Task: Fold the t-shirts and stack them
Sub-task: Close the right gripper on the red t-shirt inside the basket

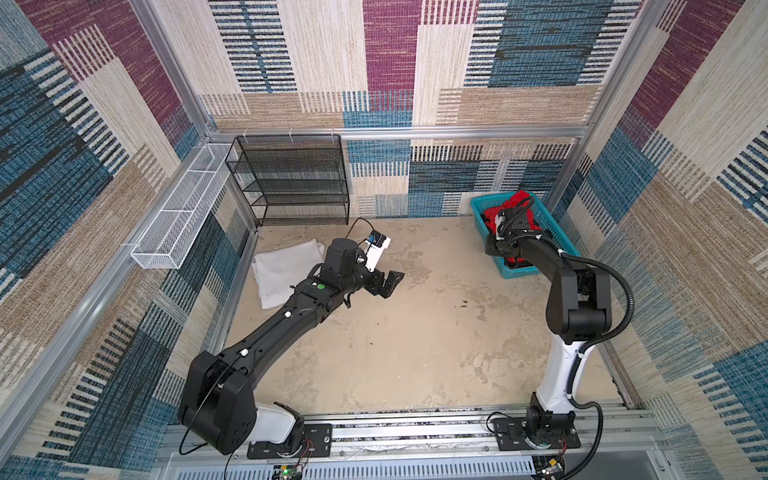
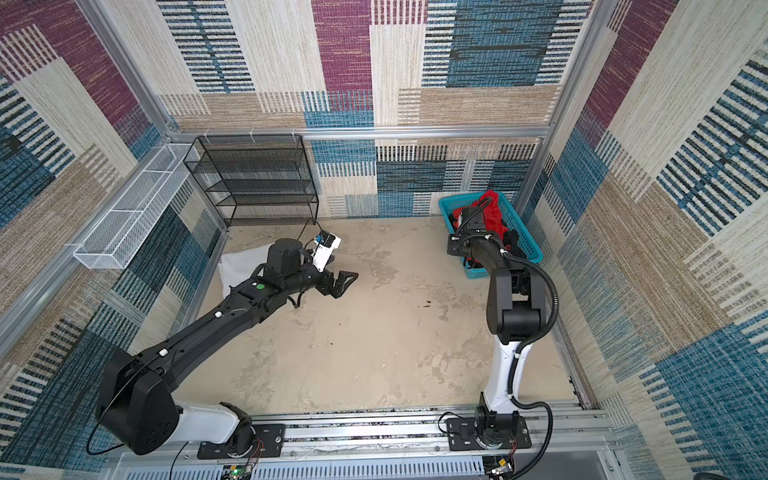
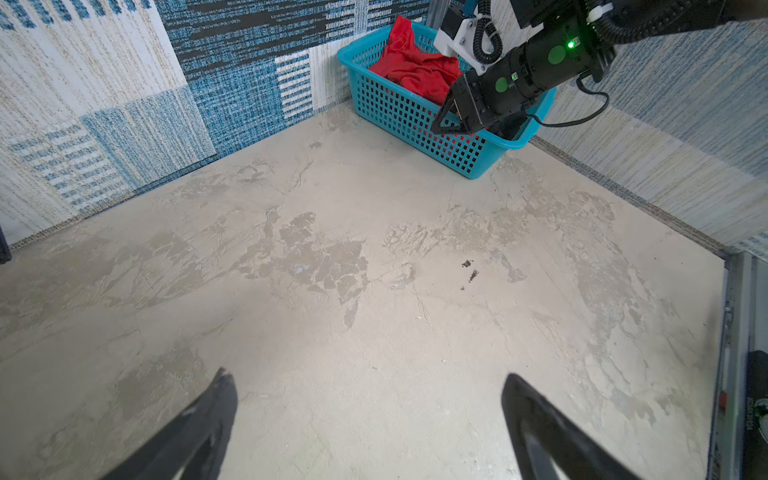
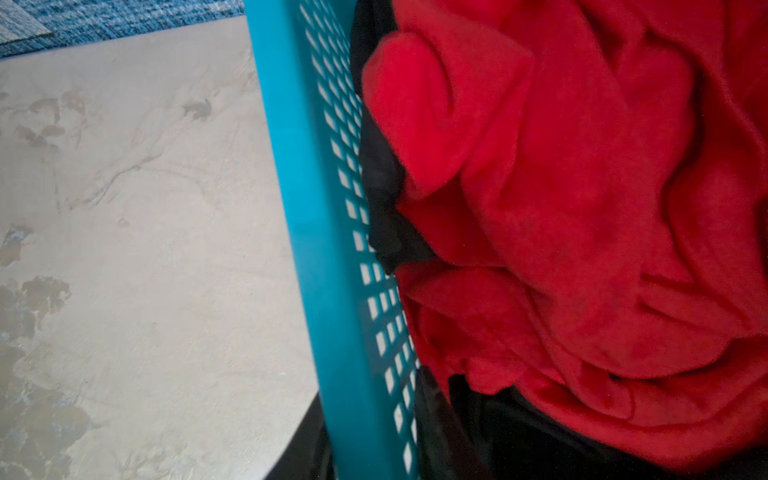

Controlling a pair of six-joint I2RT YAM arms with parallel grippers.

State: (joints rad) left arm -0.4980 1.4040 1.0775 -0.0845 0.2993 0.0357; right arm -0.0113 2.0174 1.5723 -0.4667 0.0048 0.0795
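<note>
1. White t-shirt (image 1: pixel 282 266): folded, flat on the surface, far left.
2. Left gripper (image 1: pixel 390 284): jaws wide, empty, above bare surface.
3. Right gripper (image 3: pixel 446 122): at the teal basket (image 3: pixel 395 108), by the crumpled red t-shirt (image 3: pixel 411 66); its hold cannot be told. Advisable: pinch red cloth alone, lifting clear of the black t-shirt (image 4: pixel 382 199).

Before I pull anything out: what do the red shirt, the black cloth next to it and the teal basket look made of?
Red shirt: soft, knit-looking cloth, matte and slightly fuzzy; it lies in deep rumpled folds.
Black cloth: likely soft matte fabric too, but too dark to show a weave.
Teal basket: rigid moulded plastic, smooth with a faint sheen; its walls are an even grid of holes.
</note>
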